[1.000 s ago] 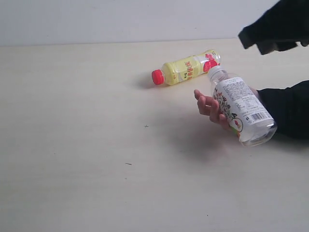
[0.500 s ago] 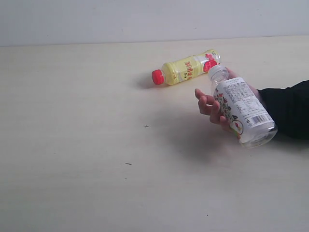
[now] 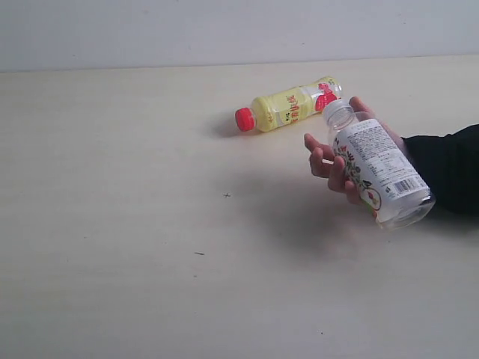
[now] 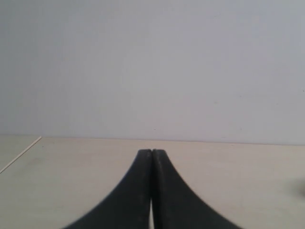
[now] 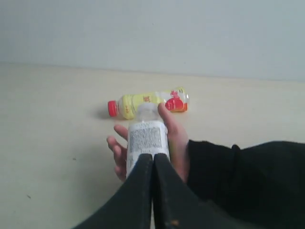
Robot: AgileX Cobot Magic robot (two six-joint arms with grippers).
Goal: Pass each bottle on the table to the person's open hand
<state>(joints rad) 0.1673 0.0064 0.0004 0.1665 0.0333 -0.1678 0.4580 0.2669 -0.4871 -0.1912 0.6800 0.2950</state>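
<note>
Black fingertips of the left end effector (image 4: 151, 153) press together on nothing, and the right end effector (image 5: 153, 158) is likewise closed and empty. At the right of the exterior view the hand (image 3: 328, 166) curls its fingers around the white bottle (image 3: 374, 168), tilted with its neck toward the upper left. The label shows flowers, fine print and a barcode, too small to read. A black sleeve (image 3: 447, 168) covers the wrist. At upper centre the yellow bottle (image 3: 288, 106) lies sideways on the counter (image 3: 112, 224), red cap pointing left
</note>
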